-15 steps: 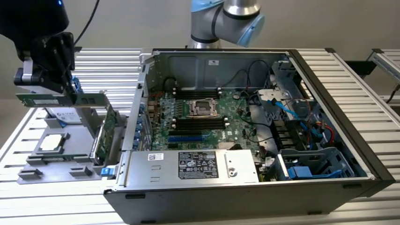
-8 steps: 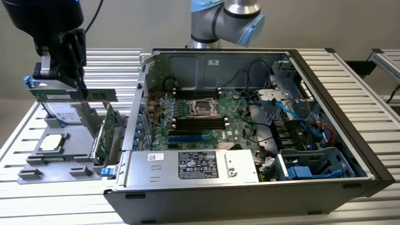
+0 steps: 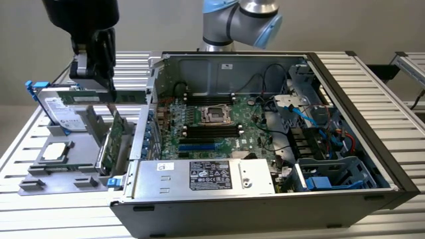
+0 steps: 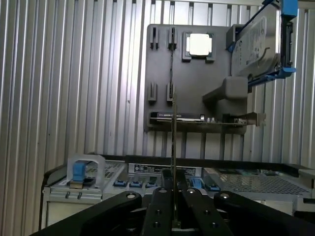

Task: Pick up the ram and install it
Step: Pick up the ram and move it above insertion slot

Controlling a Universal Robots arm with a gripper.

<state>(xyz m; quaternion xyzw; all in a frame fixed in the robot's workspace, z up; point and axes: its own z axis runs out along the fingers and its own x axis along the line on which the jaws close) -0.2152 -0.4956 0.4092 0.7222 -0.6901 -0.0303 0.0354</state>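
claw point(image 3: 106, 92) is clamped shut on the ram point(image 3: 130, 96), pinching it roughly mid-length so the green stick hangs out level on both sides of the fingers. in the exterior view that's all at the upper left, over the grey tray point(image 3: 73, 167) and just outside the open pc case point(image 3: 265, 215), near its left wall. the ram looks lifted clear of the tray, though from that angle i can't really tell whether it's free of the hard drive point(image 3: 63, 113) right behind it.

wrist view has the ram point(image 4: 173, 137) edge-on, a thin line running straight out from between the fingers point(image 4: 160, 199) of the claw point(image 4: 173, 186). past it is the tray point(image 4: 197, 83) with the cpu point(image 4: 199, 44) in its pocket, the blue-railed hard drive point(image 4: 258, 42) and the expansion card point(image 4: 197, 118) in its slot.

in the exterior view the cpu point(image 3: 54, 151) sits flat on the tray and the expansion card point(image 3: 116, 134) stands on edge along the side next to the case. inside the case the motherboard point(image 3: 199, 142) is in plain sight, black memory slots point(image 3: 211, 130) just below the cpu socket, and the power supply point(image 3: 206, 175) along the near edge. everything sits on a slatted metal table point(image 3: 40, 219).
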